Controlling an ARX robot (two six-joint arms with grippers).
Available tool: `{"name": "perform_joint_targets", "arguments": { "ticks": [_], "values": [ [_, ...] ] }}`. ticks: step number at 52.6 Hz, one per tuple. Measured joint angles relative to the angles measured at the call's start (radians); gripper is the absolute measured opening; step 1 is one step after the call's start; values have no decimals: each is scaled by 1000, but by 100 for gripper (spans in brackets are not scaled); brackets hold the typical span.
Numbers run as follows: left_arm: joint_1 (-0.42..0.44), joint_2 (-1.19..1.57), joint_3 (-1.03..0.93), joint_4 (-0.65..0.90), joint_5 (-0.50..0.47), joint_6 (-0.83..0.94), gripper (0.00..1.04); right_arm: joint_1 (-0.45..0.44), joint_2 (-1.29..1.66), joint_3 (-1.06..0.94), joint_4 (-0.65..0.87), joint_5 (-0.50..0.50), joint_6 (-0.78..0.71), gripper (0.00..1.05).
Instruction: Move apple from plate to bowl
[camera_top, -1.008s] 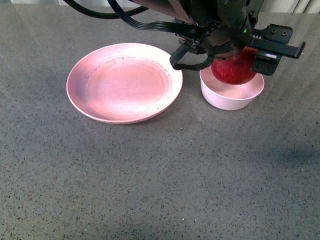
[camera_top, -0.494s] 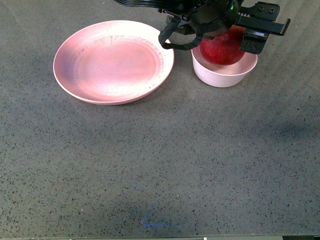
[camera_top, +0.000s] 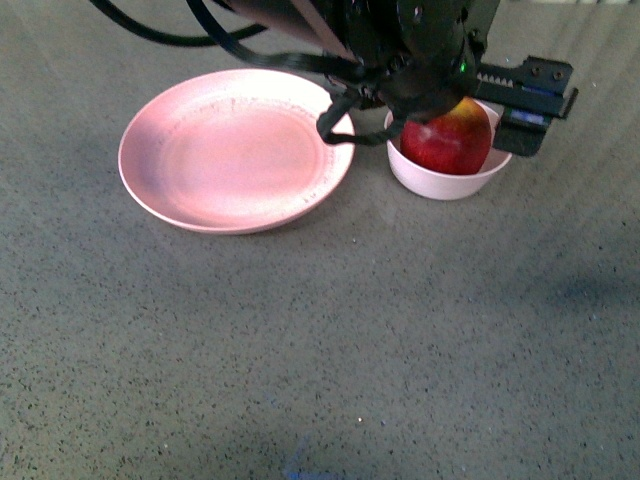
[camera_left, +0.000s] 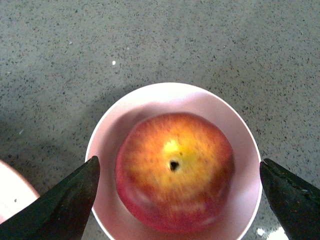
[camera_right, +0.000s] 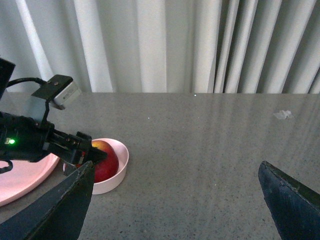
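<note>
The apple (camera_top: 447, 143) sat inside the bowl (camera_top: 440, 183) with its dimpled end facing up. A yellow-orange patch spread around that dimple, and the fruit filled most of the bowl's hollow. The left gripper (camera_left: 178, 167) hung directly above it with its jaws spread wide. One dark fingertip (camera_left: 75, 200) stood out by each side of the bowl's rim, and neither touched the fruit. The plate (camera_top: 235, 150) lay just beside the bowl on the speckled grey tabletop (camera_top: 350, 350), on the robot's left, their rims nearly meeting. The right gripper (camera_right: 176, 170) was also spread wide and held nothing. It was well apart from the bowl, and its camera faced pale curtains (camera_right: 165, 45) beyond the table.
</note>
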Motion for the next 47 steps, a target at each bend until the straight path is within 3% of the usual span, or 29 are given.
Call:
{"name": "perform_joint_targets", "arguments": {
  "ticks": [13, 21, 24, 28, 35, 47],
  "values": [
    [28, -234, -219, 115, 58, -40, 96, 0, 0, 0, 0, 0, 0, 96],
    [135, -467, -402, 181, 33, -55, 95, 0, 0, 0, 0, 0, 0, 96],
    [175, -517, -538, 443, -249, 20, 84, 0, 0, 0, 0, -3, 0, 96],
    [254, -603, -716, 666, -390, 69, 71, 0, 0, 0, 0, -3, 0, 96],
    [455, -851, -979, 782, -295, 107, 48, 0, 0, 0, 0, 0, 0, 96],
    [562, -1056, -1213, 782, -192, 120, 4, 0, 0, 0, 0, -3, 0, 96]
  ]
}}
